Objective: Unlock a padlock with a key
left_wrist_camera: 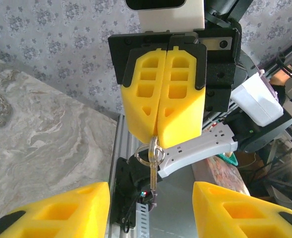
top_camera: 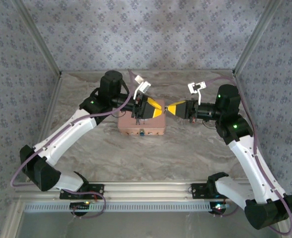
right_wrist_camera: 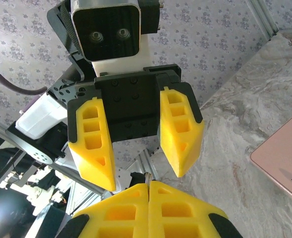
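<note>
Your marble-patterned bench (top_camera: 185, 153) carries a pink tin (top_camera: 131, 126) near its middle, under the left arm. Above the tin's right side, your two tools meet tip to tip. The right tool (left_wrist_camera: 158, 134) is pinched tight on the key (left_wrist_camera: 153, 178), whose ring (left_wrist_camera: 146, 154) and blade hang below its fingertips. The left tool (right_wrist_camera: 146, 173) stands partly open and grips nothing, its fingers spread either side of the key. The padlock (top_camera: 142, 133), tiny and bluish, sits at the tin's near edge.
</note>
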